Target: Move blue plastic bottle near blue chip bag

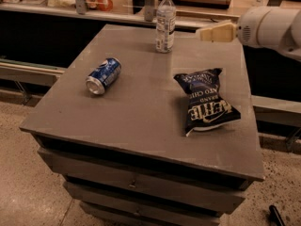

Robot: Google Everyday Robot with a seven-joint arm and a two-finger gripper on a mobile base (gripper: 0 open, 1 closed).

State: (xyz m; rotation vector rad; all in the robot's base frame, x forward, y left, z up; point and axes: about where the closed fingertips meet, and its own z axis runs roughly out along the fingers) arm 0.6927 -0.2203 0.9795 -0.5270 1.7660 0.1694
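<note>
The blue plastic bottle [165, 21] stands upright near the far edge of the grey table [141, 102]; it is clear with a white cap and a white-and-blue label. The blue chip bag [203, 101], dark navy with white lettering, lies flat on the right half of the table. My gripper [207, 33] reaches in from the upper right on a white arm. Its cream tip hangs above the table's far right part, to the right of the bottle and apart from it, and beyond the bag. It holds nothing.
A blue soda can [103, 76] lies on its side on the left half of the table. A counter [94, 11] with clutter runs behind the table. Drawers [136, 182] front the table. A dark object [276, 215] lies on the floor at the bottom right.
</note>
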